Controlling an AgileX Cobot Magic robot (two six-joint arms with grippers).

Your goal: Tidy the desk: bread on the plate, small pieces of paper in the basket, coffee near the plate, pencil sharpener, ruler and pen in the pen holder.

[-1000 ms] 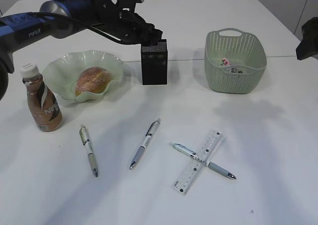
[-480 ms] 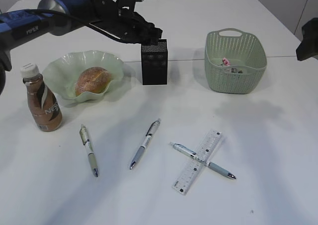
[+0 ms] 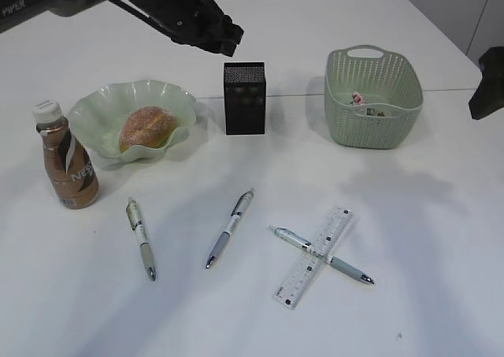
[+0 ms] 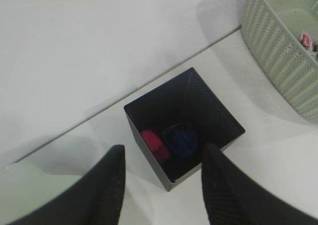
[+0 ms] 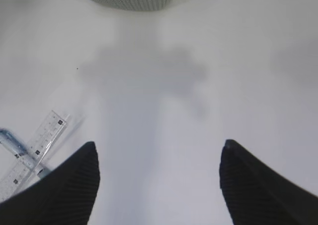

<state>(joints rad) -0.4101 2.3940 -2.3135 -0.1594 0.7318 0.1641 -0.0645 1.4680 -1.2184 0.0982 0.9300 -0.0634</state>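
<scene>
left gripper (image 4: 161,183) hangs open and empty above the pen holder (image 3: 244,98), near the tabletop's (image 3: 441,239) far edge. right gripper (image 5: 159,185) gapes wide, empty, over bare tabletop by the ruler (image 5: 35,153).

Bread (image 3: 147,128) on plate (image 3: 101,109), coffee (image 3: 68,165) left, pen holder (image 3: 244,98) right, basket (image 3: 372,97) farther right.

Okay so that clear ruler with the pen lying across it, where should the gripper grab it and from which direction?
Grip the ruler across its narrow width near the far end, coming straight down. It lies flat on the desk, so only its long edges give the fingers purchase, and the pen crosses its middle, leaving that end free. Being thin and flat, it may slip; the right gripper is open nearby.
</scene>
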